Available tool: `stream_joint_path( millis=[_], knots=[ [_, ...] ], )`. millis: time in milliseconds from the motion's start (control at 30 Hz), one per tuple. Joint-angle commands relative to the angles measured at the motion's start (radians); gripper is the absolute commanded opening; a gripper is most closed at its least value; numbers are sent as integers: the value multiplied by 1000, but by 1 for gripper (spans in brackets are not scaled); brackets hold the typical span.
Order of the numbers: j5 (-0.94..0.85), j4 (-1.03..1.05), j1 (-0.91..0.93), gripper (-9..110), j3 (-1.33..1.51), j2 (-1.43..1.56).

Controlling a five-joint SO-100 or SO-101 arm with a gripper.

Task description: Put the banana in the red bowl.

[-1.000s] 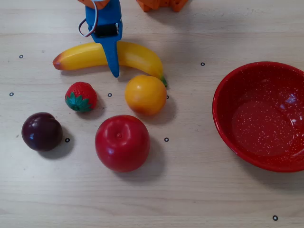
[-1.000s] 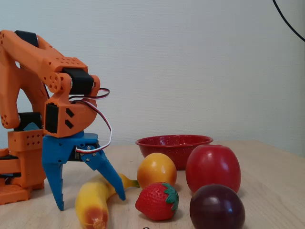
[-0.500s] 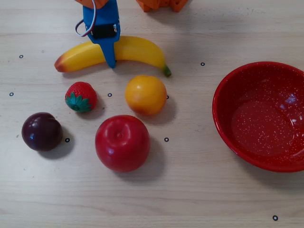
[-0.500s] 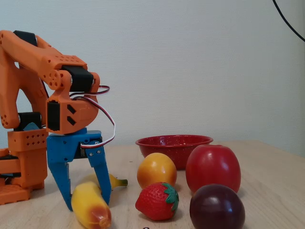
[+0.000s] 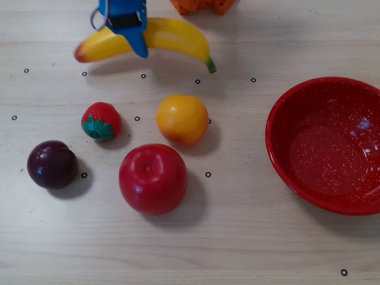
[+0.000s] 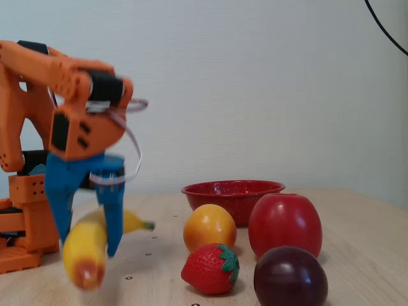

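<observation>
Change since earlier: banana [image 5: 172, 38] is now off the table, where a second ago it lay flat between the blue fingers; in the overhead view it sits farther toward the far edge, and the dots it hid now show.
Gripper [image 6: 86, 245]: pressed together on the banana near its middle, one blue finger on each side; the fixed view is blurred with motion.
Banana: held in the air at the far left of the table, reddish tip [image 6: 85, 277] drooping toward the near side, green stem [image 5: 211, 65] pointing right toward the bowl.
Bowl [image 5: 279, 148]: on the right, well apart from the banana, empty.
Between them: orange [image 5: 181, 117], apple [image 5: 153, 178], strawberry [image 5: 101, 121] and plum [image 5: 52, 164] stand nearer the camera than the straight path to the right.
Risk, slip: the glossy curved skin may twist or slide in a two-point pinch, and the drooping tip suggests the weight is not balanced.
Risk, knock: if carried low, the hanging tip may clip the orange or the bowl's rim.
Risk, miss: the long banana, released off-centre, may catch the rim and tip out.
</observation>
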Motion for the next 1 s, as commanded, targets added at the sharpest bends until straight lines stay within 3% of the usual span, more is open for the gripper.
stream_joint_path(
  millis=[0, 267, 600, 967],
  knots=[
    [-48, 91, -12, 0, -170, 78],
    [-166, 359, 54, 0, -471, 86],
    [-500, 359, 339, 0, -718, 112],
    [-876, 255, 796, 0, -943, 170]
  ],
)
